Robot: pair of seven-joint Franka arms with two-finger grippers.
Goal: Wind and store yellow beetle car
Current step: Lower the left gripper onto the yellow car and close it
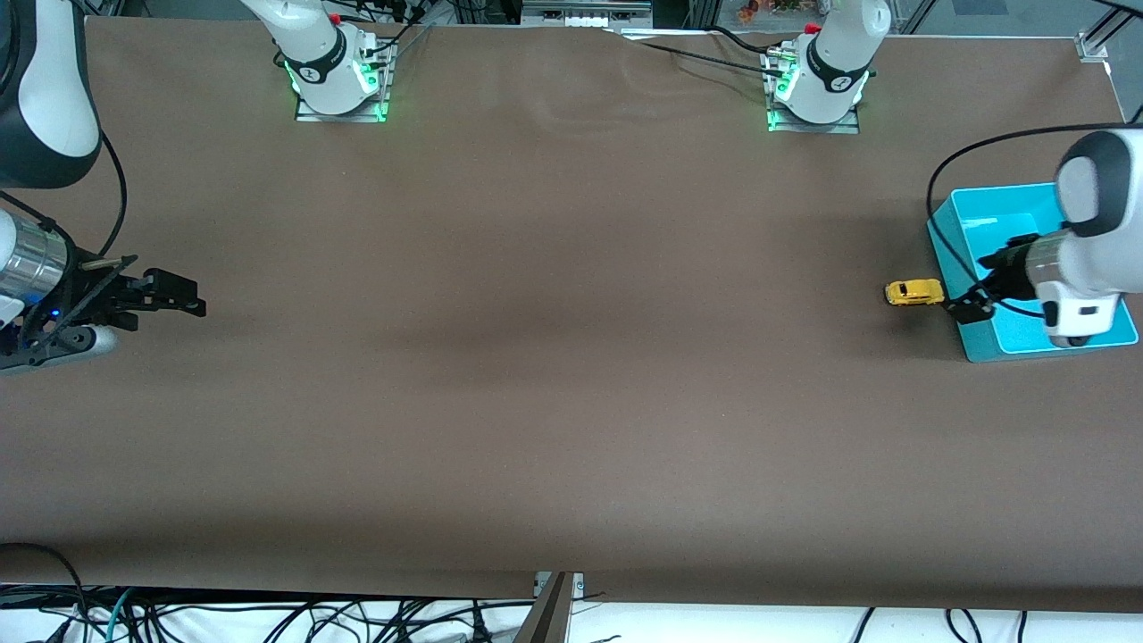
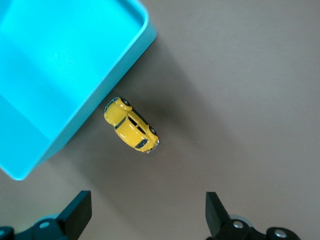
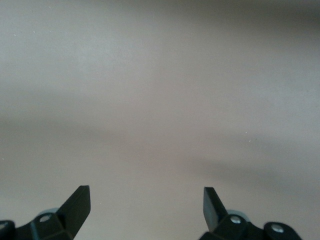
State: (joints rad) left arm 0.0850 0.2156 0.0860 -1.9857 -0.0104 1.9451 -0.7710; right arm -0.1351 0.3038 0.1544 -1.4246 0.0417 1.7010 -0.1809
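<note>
— Over the bin's edge at the left arm's end of the table hangs the left gripper, and its jaws are spread as wide as they go, with nothing between them.

— And the yellow beetle car?

— On the brown table, just beside the turquoise bin, on the side toward the right arm's end. It sits on its wheels, apart from the bin wall by a sliver, as the left wrist view shows.

— Which way does it lie from the jaws?

— Just off the fingertips, toward the table's middle. In the front view its long axis runs along the table's length, from one arm's end toward the other. In the left wrist view that axis sits at a slant to the line between the two fingers, so I judge the wrist wants a turn before the pads can close across the car's narrow flanks.

— The other arm?

— The right gripper waits near the right arm's end, well apart from the car, jaws likewise wide and empty; its own view shows only bare table.

— So the left arm takes it.

— By far the nearer, yes. Nothing has been wound or stored yet: the bin's visible floor is bare.
</note>
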